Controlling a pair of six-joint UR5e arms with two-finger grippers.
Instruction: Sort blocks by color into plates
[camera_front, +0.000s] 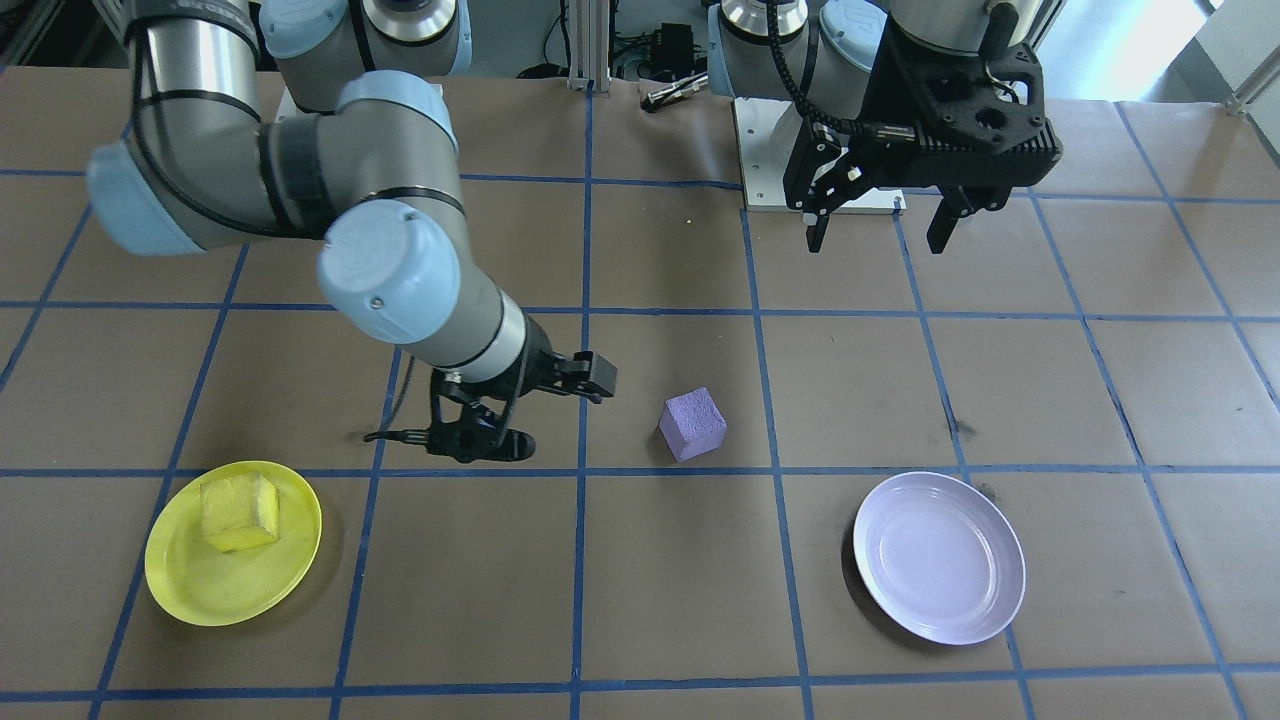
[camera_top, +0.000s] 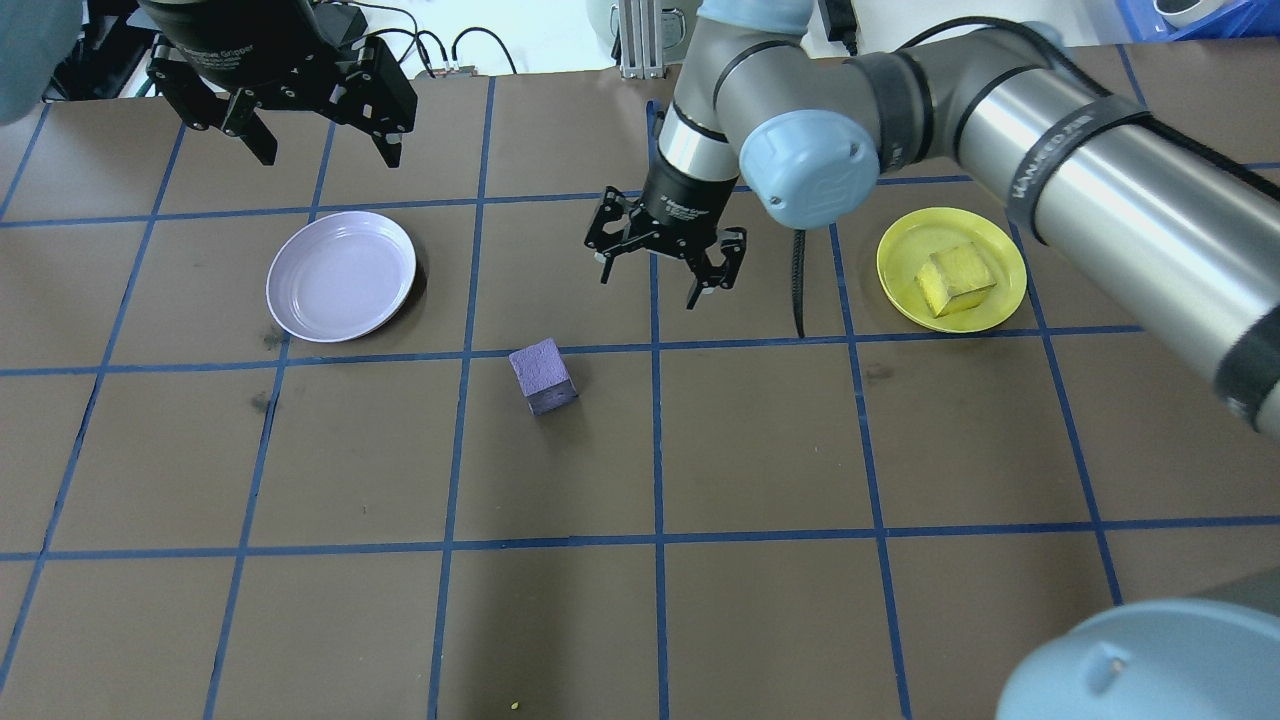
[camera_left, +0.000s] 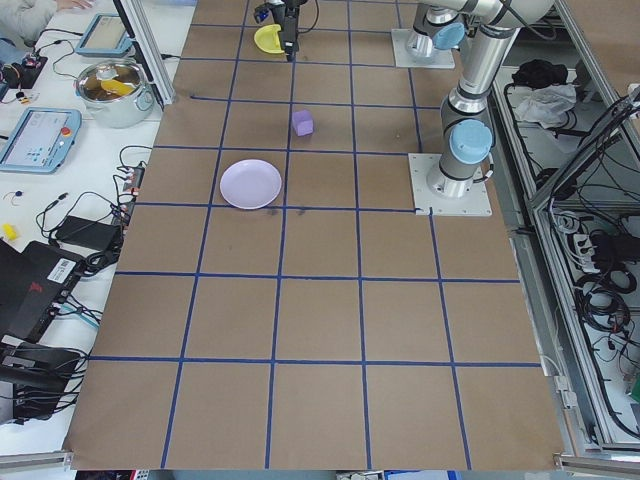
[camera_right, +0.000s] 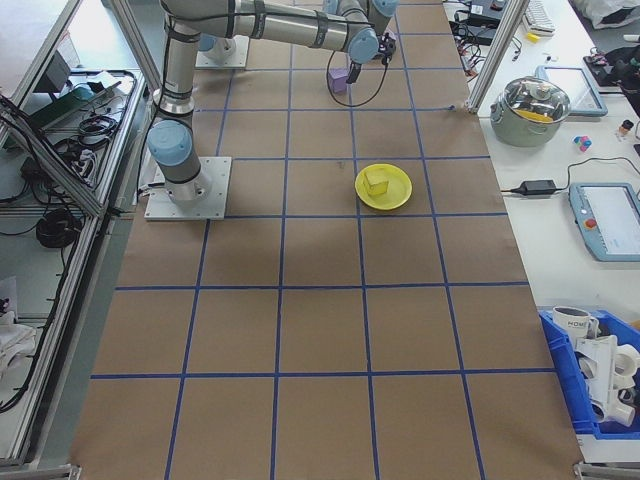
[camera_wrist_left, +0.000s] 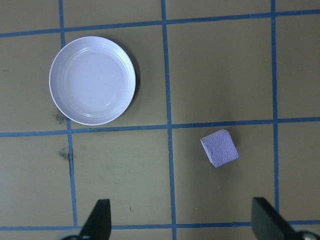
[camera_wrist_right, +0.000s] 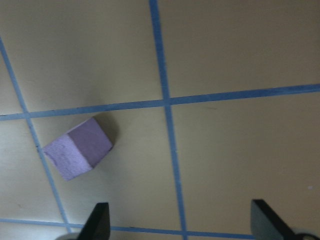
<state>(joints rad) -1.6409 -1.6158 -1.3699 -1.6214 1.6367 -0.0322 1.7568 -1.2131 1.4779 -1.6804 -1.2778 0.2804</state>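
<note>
The rough, foam-like yellow block (camera_top: 956, 279) sits inside the bright yellow plate (camera_top: 902, 287), a shallow round dish. The light purple block (camera_top: 542, 376), equally grainy, lies bare on the brown papered desk (camera_top: 760, 450) between the two plates, beside a blue tape line. The glossy lavender plate (camera_top: 341, 275) holds nothing. The right pincer (camera_top: 654, 278) hangs spread over the desk near the purple cube, gripping nothing; the left pincer (camera_top: 323, 153) hovers spread, its upper body cut off by the picture's edge.
</note>
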